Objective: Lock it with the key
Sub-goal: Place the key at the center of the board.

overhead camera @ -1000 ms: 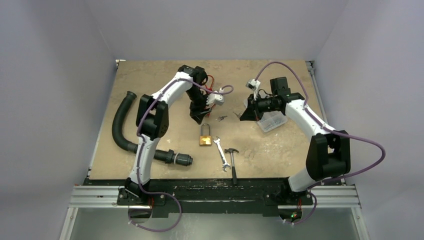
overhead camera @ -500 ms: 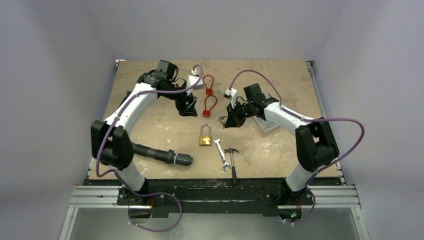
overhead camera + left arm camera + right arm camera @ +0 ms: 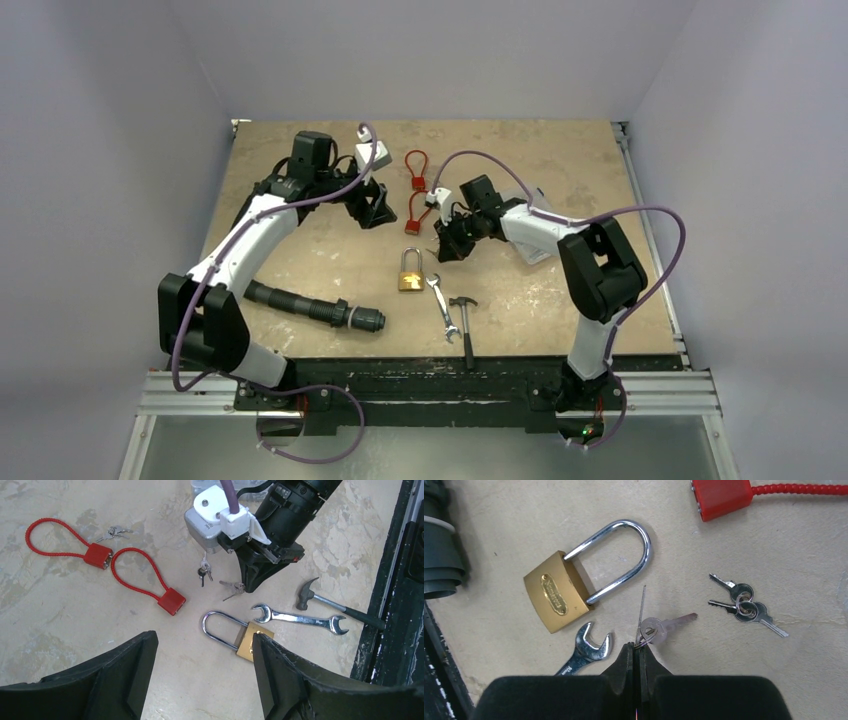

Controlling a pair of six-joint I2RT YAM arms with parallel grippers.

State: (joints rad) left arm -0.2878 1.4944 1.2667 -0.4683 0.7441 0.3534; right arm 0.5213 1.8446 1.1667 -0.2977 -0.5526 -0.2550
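Observation:
A brass padlock (image 3: pixel 410 281) with a steel shackle lies flat at the table's middle. It also shows in the right wrist view (image 3: pixel 556 597) and the left wrist view (image 3: pixel 248 645). My right gripper (image 3: pixel 447 246) is just right of the padlock's shackle and shut (image 3: pixel 639 647) on a thin key (image 3: pixel 642 611) that sticks out edge-on from the tips. A second key (image 3: pixel 669 625) hangs on the same ring. My left gripper (image 3: pixel 378 208) is open and empty (image 3: pixel 205 640), held above the table to the back left of the padlock.
Two red cable locks (image 3: pixel 416 171) (image 3: pixel 418 210) lie behind the padlock. Another small key bunch (image 3: pixel 744 605) lies beside the held key. A wrench (image 3: pixel 443 308) and a small hammer (image 3: pixel 466 316) lie right of the padlock. A black hose (image 3: pixel 310 306) lies at the front left.
My right gripper moved left, down to the keys beside the padlock. My left arm rose, uncovering the red cable locks.

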